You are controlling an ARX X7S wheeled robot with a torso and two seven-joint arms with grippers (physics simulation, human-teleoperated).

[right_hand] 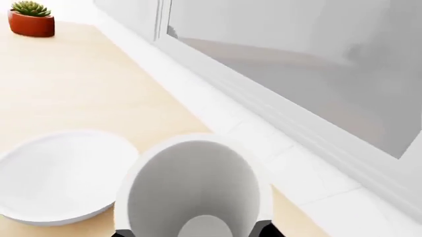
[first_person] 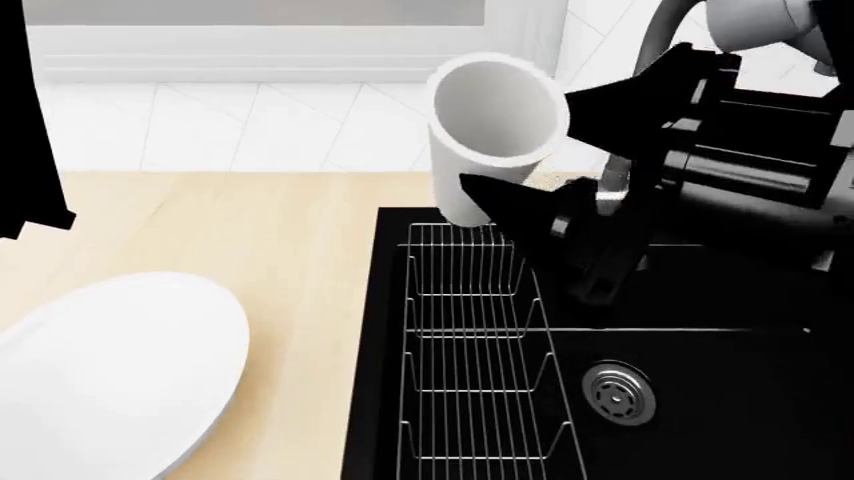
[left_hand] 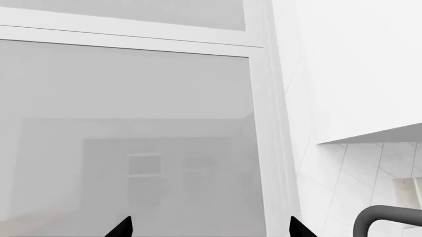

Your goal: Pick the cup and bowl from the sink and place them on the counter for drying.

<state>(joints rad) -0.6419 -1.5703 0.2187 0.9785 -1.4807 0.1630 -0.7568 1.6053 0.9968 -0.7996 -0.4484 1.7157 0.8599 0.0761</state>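
beige counter (first_person: 200,220) | right gripper (first_person: 534,160) clamped on plain white cup (first_person: 491,120) | left gripper (left_hand: 209,228) jaws apart

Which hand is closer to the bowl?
Hard to say. The right hand holds the cup above the sink's back edge, across from the bowl; the left arm is only a dark shape at the edge.

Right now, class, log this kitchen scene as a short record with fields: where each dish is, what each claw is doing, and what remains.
cup: held in the air, tilted, above the sink's back edge
bowl: resting on the counter, left of the sink
right claw: shut on the cup
left claw: open, empty, facing a window
wire rack: in the sink, bare
remaining: set the cup on the counter
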